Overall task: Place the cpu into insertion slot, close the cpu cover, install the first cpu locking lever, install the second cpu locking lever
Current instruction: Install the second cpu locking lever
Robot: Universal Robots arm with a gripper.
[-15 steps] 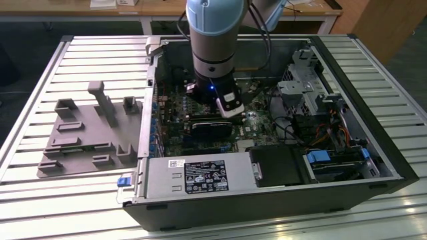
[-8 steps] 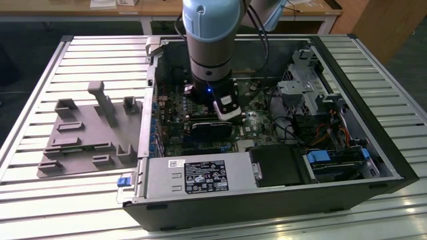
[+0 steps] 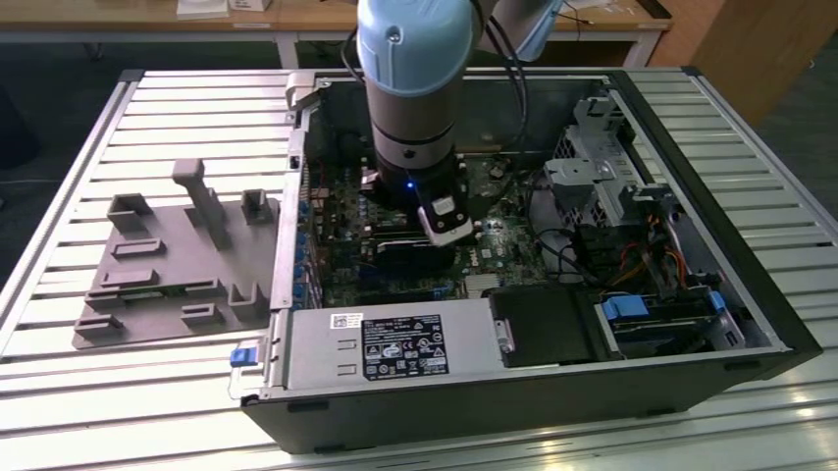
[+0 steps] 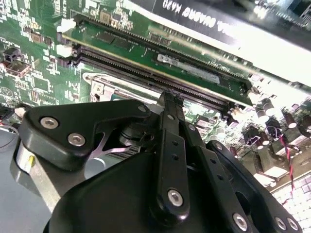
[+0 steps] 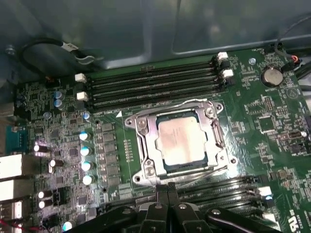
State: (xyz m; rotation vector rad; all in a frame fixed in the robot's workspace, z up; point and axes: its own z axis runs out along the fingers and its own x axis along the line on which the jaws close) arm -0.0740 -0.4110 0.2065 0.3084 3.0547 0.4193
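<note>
Motherboard [image 5: 272, 126], gripper [image 5: 167, 190] partly cropped

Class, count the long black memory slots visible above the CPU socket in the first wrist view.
4, stacked in parallel rows between the case wall and the cpu cover. More slots beyond the socket are partly hidden by the fingers.
</note>
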